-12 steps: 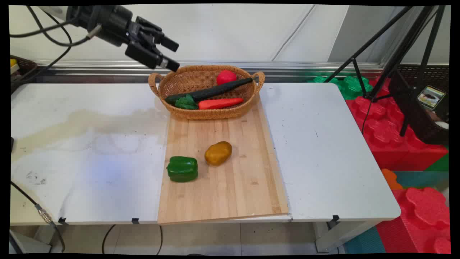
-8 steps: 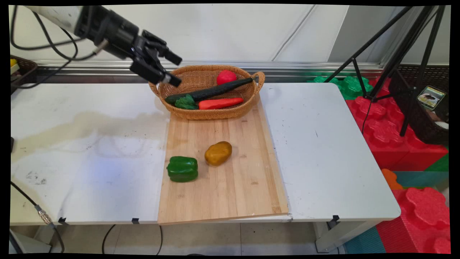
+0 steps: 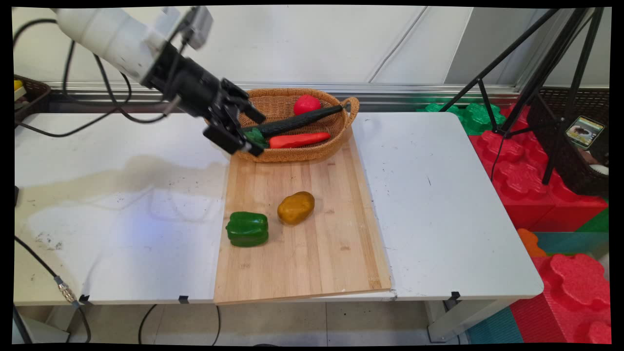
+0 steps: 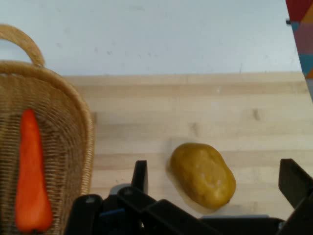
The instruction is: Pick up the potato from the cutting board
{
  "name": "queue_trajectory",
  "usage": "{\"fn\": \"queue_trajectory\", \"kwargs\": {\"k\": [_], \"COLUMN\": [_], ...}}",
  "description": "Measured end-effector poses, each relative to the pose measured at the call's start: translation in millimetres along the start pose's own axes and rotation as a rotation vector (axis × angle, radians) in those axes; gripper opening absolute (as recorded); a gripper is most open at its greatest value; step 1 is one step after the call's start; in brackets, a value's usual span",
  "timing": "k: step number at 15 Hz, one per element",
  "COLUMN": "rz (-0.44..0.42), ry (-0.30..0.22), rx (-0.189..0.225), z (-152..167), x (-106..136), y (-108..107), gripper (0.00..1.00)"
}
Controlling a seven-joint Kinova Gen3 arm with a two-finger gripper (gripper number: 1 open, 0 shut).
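now the pincer (image 3: 254, 135), spread wide and holding nothing, hangs over the basket (image 3: 312, 152) rim's left end; potato (image 4: 203, 174) sits apart on open board (image 3: 312, 253).

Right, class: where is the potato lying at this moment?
In the main view the potato lies mid-way along the wooden board, just right of the green pepper, nearer the camera than the basket.

A: Nearest the gripper (image 3: 257, 135)?
B: Woven basket (image 3: 292, 156), two handles, at the far end of the wooden board (image 3: 317, 258). Gripper hangs at its left end, fingers spread, empty.
A: Contents?
B: Orange carrot (image 3: 298, 140) lying flat; long dark cucumber (image 3: 292, 123) slanted across to the right handle; red round item (image 3: 307, 104) at the back.
A: On the board?
B: Yellow-brown potato (image 3: 296, 207) mid-board, well clear of the basket. Green pepper (image 3: 247, 228) just beside it, at the board's left edge.
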Motion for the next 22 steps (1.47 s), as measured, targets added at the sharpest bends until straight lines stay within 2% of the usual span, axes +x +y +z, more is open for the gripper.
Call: {"fn": "queue_trajectory", "kwargs": {"k": [5,10,15,22], "rz": [-0.004,-0.046,-0.106,-0.189], "ry": [-0.077,-0.132,-0.179,-0.224], "rx": [-0.034,-0.044,-0.036,-0.003], "z": [52.3,90.1,122.7,157.8], "x": [-6.1,-11.3,-15.8,-19.0], "y": [9.6,17.9,24.3,26.5], "gripper": [1.0,1.0,1.0,1.0]}}
